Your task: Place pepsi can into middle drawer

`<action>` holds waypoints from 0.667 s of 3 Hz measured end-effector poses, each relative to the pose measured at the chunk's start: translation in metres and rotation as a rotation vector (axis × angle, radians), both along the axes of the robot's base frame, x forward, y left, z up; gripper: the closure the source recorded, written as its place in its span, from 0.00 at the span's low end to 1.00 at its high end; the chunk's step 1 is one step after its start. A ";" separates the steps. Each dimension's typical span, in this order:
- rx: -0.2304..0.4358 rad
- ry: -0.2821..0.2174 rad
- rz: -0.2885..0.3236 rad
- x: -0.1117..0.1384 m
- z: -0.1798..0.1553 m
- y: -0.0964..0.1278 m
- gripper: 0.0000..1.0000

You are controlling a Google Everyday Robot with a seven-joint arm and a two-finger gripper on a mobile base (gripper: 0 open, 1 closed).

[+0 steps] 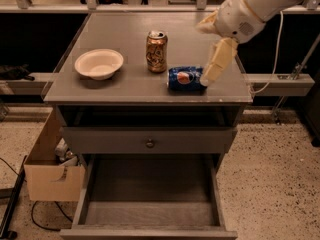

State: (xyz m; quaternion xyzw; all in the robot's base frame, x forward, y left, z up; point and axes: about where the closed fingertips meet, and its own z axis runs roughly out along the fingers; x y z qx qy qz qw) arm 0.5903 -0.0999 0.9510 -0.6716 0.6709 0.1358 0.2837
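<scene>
Pepsi can (185, 79) on its side, centre-right of tabletop (120, 34), round Pepsi logo facing camera, gripper (204, 54) upper right, fingers spread, lower fingertip just beside can's right end, drawer (150, 184) pulled out at bottom, gold can (156, 51) upright, label unreadable.

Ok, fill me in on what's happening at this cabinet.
A robot arm appears to be going for the pepsi can, which lies on its side near the front right of the cabinet top. The gripper hangs open beside the can's right end, one finger pointing down at it; nothing is gripped, and I cannot tell if it touches. Below, the middle drawer is pulled out, the can not yet in it. A white bowl and an upright gold can also sit on top.
</scene>
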 end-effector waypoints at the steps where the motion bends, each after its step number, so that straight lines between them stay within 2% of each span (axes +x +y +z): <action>1: -0.007 0.097 -0.080 0.025 -0.023 0.020 0.00; 2: -0.002 0.112 -0.096 0.026 -0.024 0.024 0.00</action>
